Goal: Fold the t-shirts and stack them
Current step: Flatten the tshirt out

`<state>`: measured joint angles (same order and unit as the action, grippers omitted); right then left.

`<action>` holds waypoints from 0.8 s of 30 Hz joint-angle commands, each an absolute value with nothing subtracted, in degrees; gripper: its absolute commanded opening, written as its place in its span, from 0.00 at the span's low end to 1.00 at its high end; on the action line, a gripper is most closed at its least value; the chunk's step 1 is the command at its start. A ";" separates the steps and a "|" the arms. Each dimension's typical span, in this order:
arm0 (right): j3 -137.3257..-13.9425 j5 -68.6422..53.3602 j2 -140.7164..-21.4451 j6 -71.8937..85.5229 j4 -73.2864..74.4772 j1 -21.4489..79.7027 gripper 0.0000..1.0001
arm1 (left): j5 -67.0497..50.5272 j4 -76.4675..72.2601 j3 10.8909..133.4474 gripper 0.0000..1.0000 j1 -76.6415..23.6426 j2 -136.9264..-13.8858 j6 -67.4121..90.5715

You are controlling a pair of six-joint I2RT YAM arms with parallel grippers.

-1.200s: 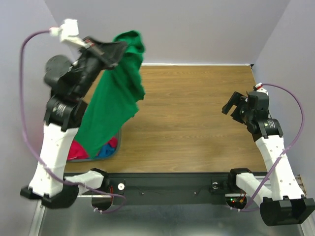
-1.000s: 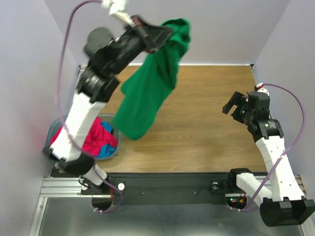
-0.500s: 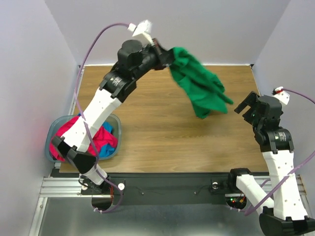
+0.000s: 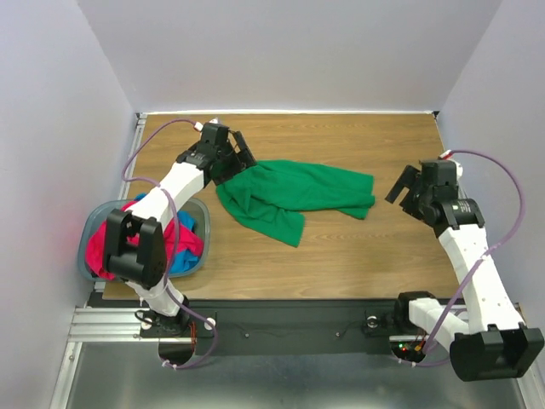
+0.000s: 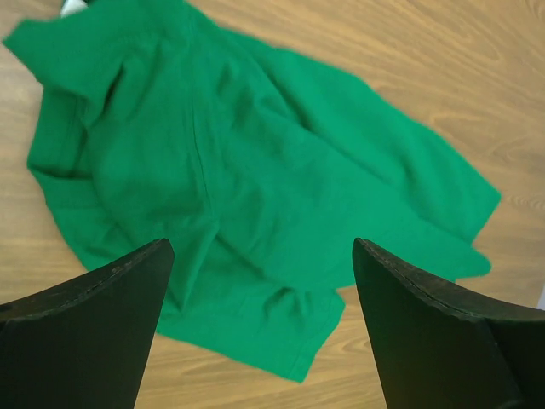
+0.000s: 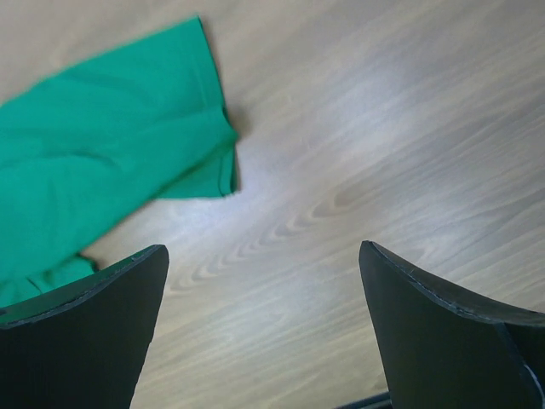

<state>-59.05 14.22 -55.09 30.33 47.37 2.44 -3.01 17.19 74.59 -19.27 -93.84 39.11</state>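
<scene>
**A:** Top view: the green t-shirt (image 4: 294, 194) is lying rumpled on the table (image 4: 358, 256), left of centre and stretching to the right. The left gripper (image 4: 233, 158) is hovering at its left end with jaws wide, gripping nothing. The right gripper (image 4: 405, 191) is hanging just beside the shirt's right end, also wide and empty.

**B:** Which step are we sitting in?

**A:** I'm reading it as first shirt laid out, no fold made. The pink-red t-shirt (image 4: 106, 237) and blue t-shirt (image 4: 184, 257) are waiting in the basket (image 4: 83, 253) at the near left, partly hidden behind the left arm.

**B:** What's the left wrist showing?

**A:** It's looking down at a slant on the green t-shirt (image 5: 238, 187) between spread jaws. The cloth is bunching in ridges and one edge is doubling under, so I can't tell collar from hem.

**B:** And the right wrist?

**A:** A corner of the green t-shirt (image 6: 102, 187) is showing at upper left, and bare wood is filling the space between the open jaws. Nothing is touching the cloth.

**B:** Next move?

**A:** I'm guessing each gripper needs an outer edge, pulling apart to flatten the shirt before any fold. The rumples are the main obstacle, since pinching a doubled layer is a risk. The basket is sitting close to the left arm's elbow, so low sweeps on that side need watching.
</scene>
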 commanded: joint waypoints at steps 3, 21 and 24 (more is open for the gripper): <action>-53.89 4.76 -57.21 32.87 42.37 2.55 1.00 | -0.88 13.80 66.38 0.98 -21.27 -81.84 40.95; -43.34 -5.28 -65.74 33.22 27.69 2.46 0.97 | -3.16 6.86 52.03 0.91 -38.65 -87.17 48.16; -42.89 -4.22 -66.97 33.48 27.34 2.46 0.97 | -2.99 6.42 52.91 0.91 -42.43 -90.07 48.96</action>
